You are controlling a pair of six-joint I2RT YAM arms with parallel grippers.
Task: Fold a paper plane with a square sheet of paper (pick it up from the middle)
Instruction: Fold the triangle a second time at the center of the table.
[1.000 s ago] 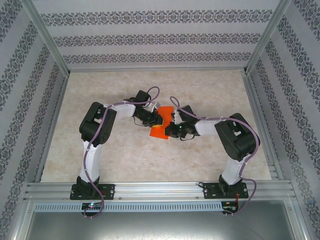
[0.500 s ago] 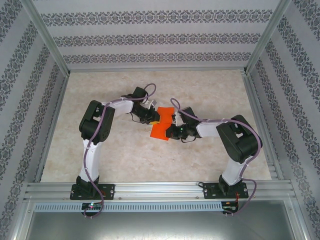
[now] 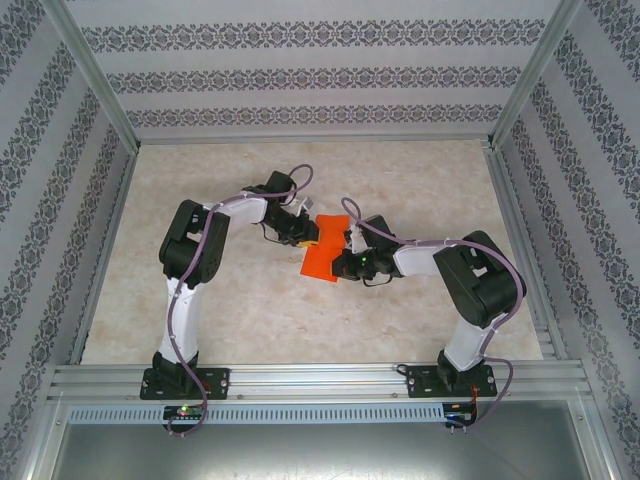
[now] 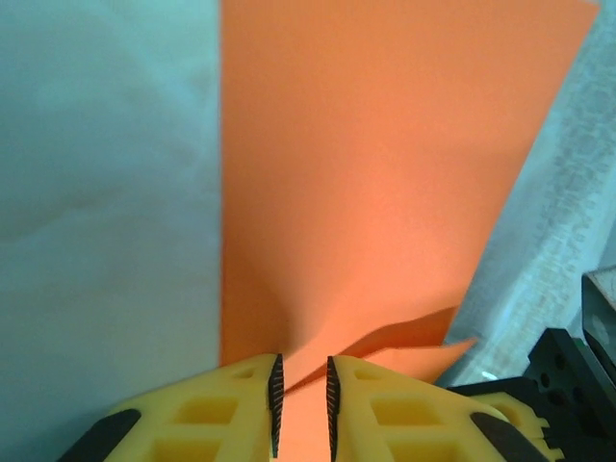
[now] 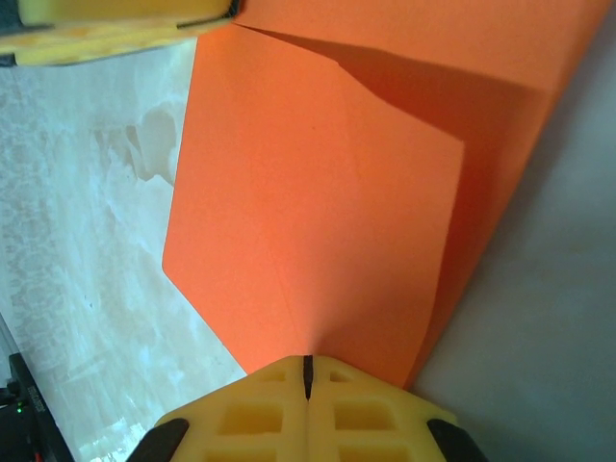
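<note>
State of right gripper [image 5: 308, 364]: clenched on the square sheet of paper [image 5: 318, 221], pads pressed flat together with the orange edge pinched in the seam. Judged to act as the anchor, fixing the sheet against sliding during creasing

Directly ahead of these jaws: a folded flap [image 5: 385, 241] lying over the lower layer, free corner pointing away and to the right

State of left gripper [image 4: 302, 371]: pads standing a narrow slot apart, orange paper visible in the slot and rising into a small buckle just ahead and to the right. Cannot tell whether pinching or merely straddling. Set opposite the right jaws, probably to keep the fold taut or to press the crease; one yellow finger [image 5: 125, 24] visible at the far left of the right jaws, touching the sheet's far edge

Location of sheet: spanning the gap between both sets of jaws, above the middle of the table [image 3: 420, 180]. Partly folded only; no dart shape yet

Next, in all likelihood: flatten the flap along its crease, taking care not to tear the thin paper at either pinch point
</note>
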